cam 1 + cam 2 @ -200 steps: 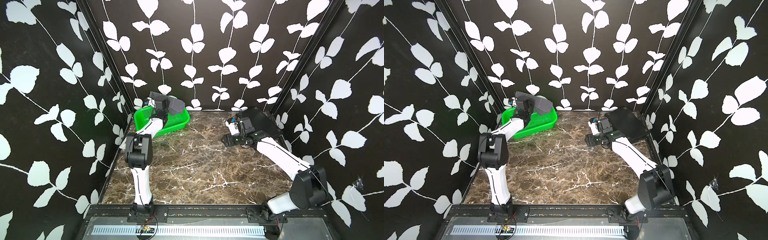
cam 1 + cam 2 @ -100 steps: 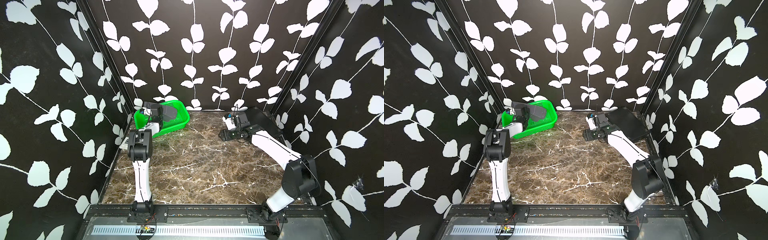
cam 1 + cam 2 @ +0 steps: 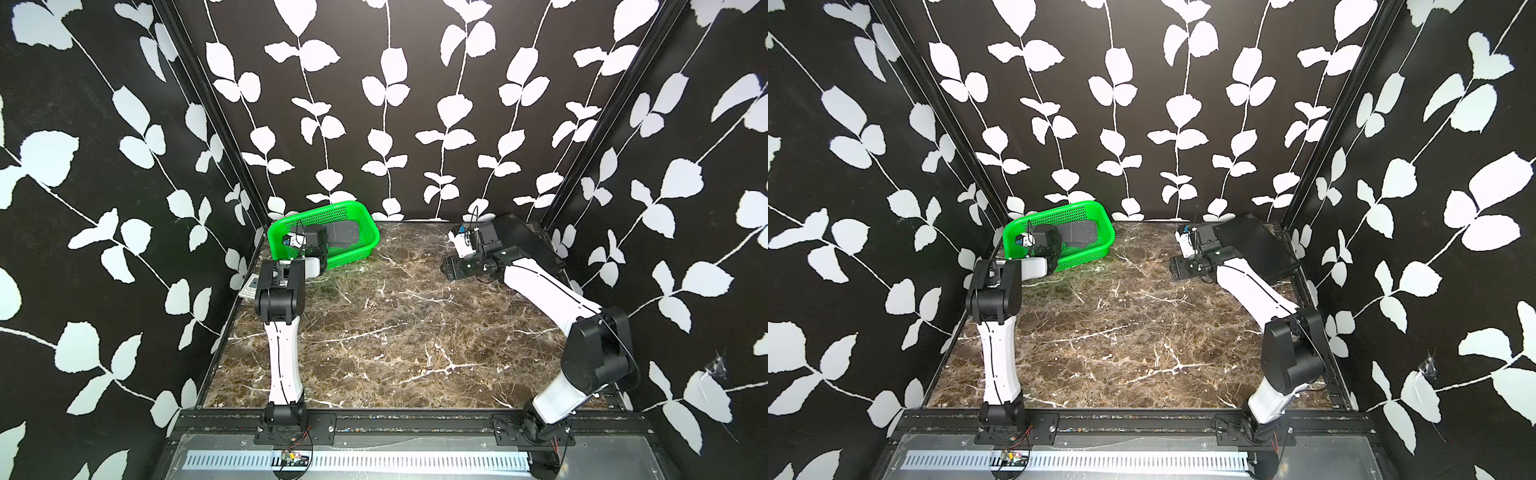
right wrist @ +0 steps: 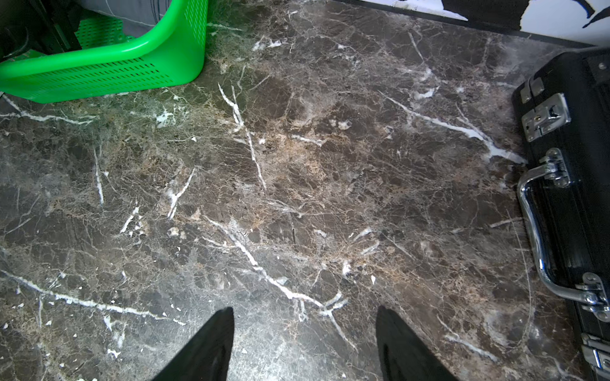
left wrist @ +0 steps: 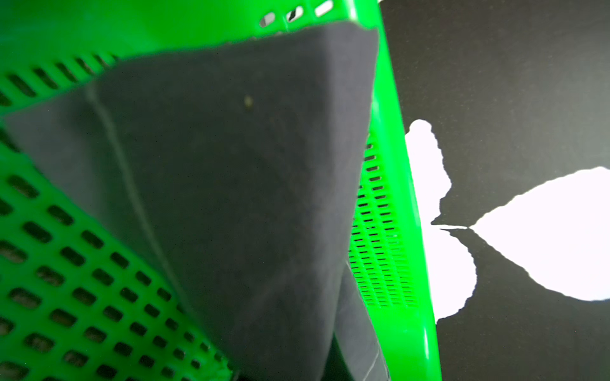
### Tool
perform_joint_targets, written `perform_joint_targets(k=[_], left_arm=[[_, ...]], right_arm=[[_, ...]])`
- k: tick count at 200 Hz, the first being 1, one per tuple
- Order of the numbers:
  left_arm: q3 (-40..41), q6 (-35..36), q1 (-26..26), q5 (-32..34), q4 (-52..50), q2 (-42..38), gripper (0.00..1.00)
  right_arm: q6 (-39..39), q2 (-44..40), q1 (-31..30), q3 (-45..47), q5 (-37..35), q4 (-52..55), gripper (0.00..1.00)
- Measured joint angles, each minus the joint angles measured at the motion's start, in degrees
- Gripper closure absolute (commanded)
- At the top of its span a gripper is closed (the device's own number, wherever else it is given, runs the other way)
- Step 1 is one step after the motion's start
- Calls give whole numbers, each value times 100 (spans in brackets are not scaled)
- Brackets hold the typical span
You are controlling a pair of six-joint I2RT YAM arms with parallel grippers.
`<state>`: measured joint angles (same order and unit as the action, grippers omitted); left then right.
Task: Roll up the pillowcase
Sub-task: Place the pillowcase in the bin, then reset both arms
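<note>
The pillowcase (image 3: 344, 235) (image 3: 1080, 232), a dark grey cloth with thin white lines, lies folded inside the green basket (image 3: 354, 256) (image 3: 1086, 258) at the back left. My left gripper (image 3: 322, 245) (image 3: 1055, 243) reaches down into the basket and is shut on the pillowcase. The cloth (image 5: 231, 198) fills the left wrist view against the basket wall (image 5: 391, 109), and the fingertips are hidden under it. My right gripper (image 3: 451, 268) (image 3: 1173, 268) (image 4: 303, 316) hangs open low over bare marble at the back right. A corner of the pillowcase (image 4: 132, 10) shows in its view.
A black rigid case (image 3: 524, 241) (image 3: 1255, 246) with metal latches and handle (image 4: 541, 237) lies at the back right corner, beside my right gripper. The basket (image 4: 99, 72) stands against the back wall. Leaf-patterned walls close three sides of the marble table (image 3: 395, 332).
My left gripper has come down from above the basket into it, bringing the hanging pillowcase with it. The right arm has shifted slightly toward the back and its jaws have opened a little wider.
</note>
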<state>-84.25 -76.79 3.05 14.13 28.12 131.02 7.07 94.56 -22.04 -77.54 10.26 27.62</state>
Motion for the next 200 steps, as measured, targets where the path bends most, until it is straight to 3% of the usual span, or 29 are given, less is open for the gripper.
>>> perform_joint_targets(k=[24, 60, 137, 149, 161, 200], left_arm=[[-59, 4, -22, -68, -516, -42, 78], [-396, 76, -63, -323, -1390, -44, 70], [-970, 774, -85, -769, -2728, -87, 33], [-1021, 964, -85, -798, -2922, -157, 24], [-1025, 1119, -85, -822, -3095, -273, 2], [-1029, 1443, -85, -883, -3449, -743, 1]], right_arm=[[-4, 61, 17, 0, 7, -7, 29], [-20, 210, 111, 0, 74, -9, 29], [-114, 225, 343, 0, 164, -17, 29], [-138, 225, 354, 0, 168, -17, 29], [-166, 225, 372, 0, 168, -13, 29], [-280, 225, 417, -2, 153, -7, 28]])
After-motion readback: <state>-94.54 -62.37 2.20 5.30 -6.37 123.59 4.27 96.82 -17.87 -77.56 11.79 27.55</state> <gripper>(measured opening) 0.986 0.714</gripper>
